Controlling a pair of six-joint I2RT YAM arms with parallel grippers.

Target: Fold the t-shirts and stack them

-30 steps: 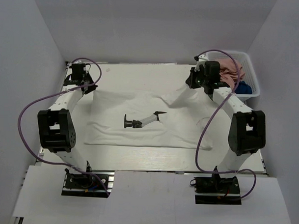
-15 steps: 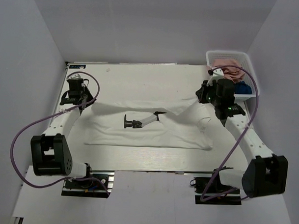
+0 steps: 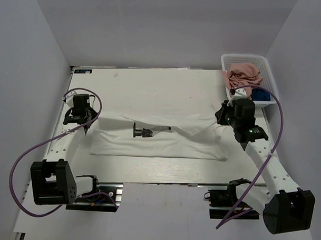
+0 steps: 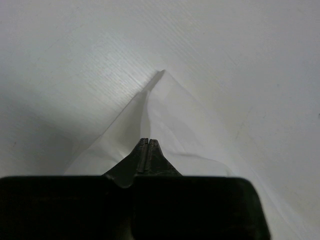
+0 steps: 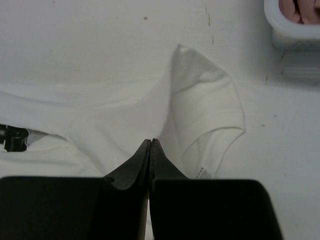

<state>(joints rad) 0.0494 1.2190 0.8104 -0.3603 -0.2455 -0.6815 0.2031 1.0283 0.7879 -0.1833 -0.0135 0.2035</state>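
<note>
Where the wrist cameras look straight down the jaws, I see the left gripper (image 4: 148,142) pressed together on a thin, half-translucent fold of the white t-shirt (image 3: 159,145). The right gripper (image 5: 151,142) is pinched the same way on cloth just beside a hemmed sleeve (image 5: 210,100). Only the overhead view gives me the whole garment: it lies across the middle of the table (image 3: 151,88), with its far edge held up between the two grippers and sagging over the small black print (image 3: 141,132). Bare tabletop runs beyond the shirt to the far edge. At the far right corner, near the right wrist, the white lattice basket (image 3: 226,61) holds the crumpled dusty pink t-shirt (image 3: 244,75) and the navy blue t-shirt (image 3: 260,95).
</note>
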